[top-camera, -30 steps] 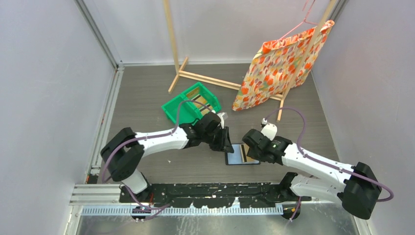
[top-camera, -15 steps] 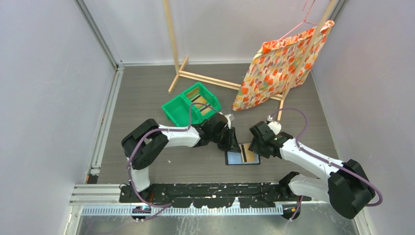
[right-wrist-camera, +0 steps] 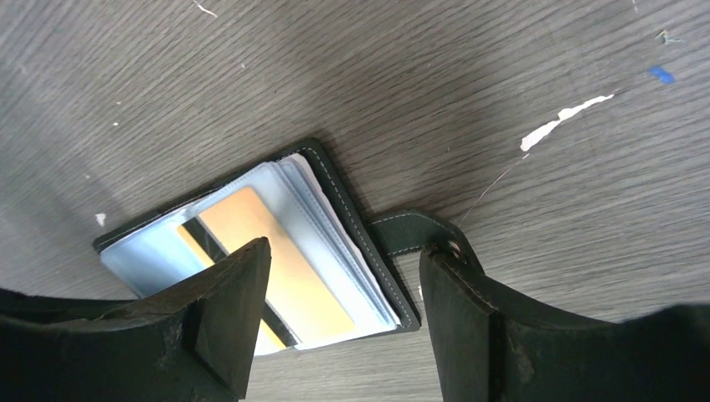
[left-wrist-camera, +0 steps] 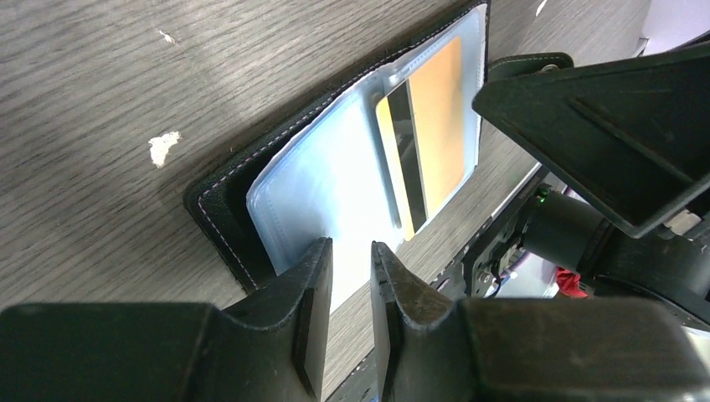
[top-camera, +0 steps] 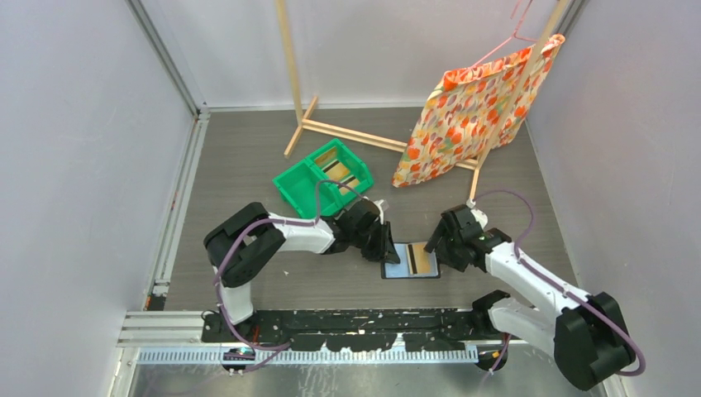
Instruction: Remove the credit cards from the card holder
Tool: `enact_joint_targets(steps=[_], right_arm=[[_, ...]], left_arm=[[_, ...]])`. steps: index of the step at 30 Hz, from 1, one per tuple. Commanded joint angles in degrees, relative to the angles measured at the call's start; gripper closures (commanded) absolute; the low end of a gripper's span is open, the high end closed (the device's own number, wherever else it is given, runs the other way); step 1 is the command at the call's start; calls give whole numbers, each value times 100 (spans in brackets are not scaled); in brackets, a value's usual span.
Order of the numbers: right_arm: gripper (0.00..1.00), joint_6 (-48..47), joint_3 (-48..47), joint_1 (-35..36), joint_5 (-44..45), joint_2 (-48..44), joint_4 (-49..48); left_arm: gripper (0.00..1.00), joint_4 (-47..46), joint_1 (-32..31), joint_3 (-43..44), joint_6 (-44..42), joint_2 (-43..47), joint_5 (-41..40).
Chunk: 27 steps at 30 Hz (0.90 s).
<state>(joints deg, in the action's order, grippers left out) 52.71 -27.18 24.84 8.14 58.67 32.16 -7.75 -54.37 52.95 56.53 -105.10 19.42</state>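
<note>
The card holder [top-camera: 398, 259] lies open on the table between my arms, dark cover down, pale blue pockets [left-wrist-camera: 326, 176] up. One orange credit card [top-camera: 423, 260] with a dark stripe sits in its right-hand pocket [right-wrist-camera: 322, 213]; the card [left-wrist-camera: 435, 117] [right-wrist-camera: 301, 280] is flat under clear plastic. My left gripper [top-camera: 388, 247] [left-wrist-camera: 352, 255] hovers over the holder's left edge, jaws a narrow gap apart with nothing between them. My right gripper [top-camera: 439, 248] [right-wrist-camera: 343, 260] stands wide open astride the holder's right edge, next to its strap [right-wrist-camera: 410, 230]. More credit cards [top-camera: 345, 174] lie in the green bin.
The green two-compartment bin [top-camera: 291, 184] stands behind the left arm. A wooden rack [top-camera: 347, 132] crosses the back of the table, with an orange flowered cloth [top-camera: 475, 107] hanging from it at the right. Grey walls close in both sides.
My right gripper has opened much wider and drawn back to the holder's right edge. The left arm has pulled in, its gripper shifting a little right to the holder's left edge.
</note>
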Motion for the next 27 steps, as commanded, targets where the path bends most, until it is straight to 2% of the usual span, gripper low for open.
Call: enact_joint_targets(steps=[1,6,13,18,23,27], right_arm=[[29,-16,51,-126,-553,-439,166],[28,250,383,-127,-1011,-864,278],[27,575,996,-123,-1571,-847,-462],[25,602,1158,-123,-2145,-618,-1185],[25,869,1353,-120,-2527,-275,-1918],[25,989,1396,-122,-2421,-552,-1877]], left_arm=[[75,422,-12,-35,-168,94,-521],[75,511,29,-324,-173,270,-827],[75,666,40,-548,-236,447,-1019],[76,1028,40,-430,-485,437,-1109],[75,1328,40,-222,-1079,366,-1121],[76,1563,40,-40,-1213,270,-1173]])
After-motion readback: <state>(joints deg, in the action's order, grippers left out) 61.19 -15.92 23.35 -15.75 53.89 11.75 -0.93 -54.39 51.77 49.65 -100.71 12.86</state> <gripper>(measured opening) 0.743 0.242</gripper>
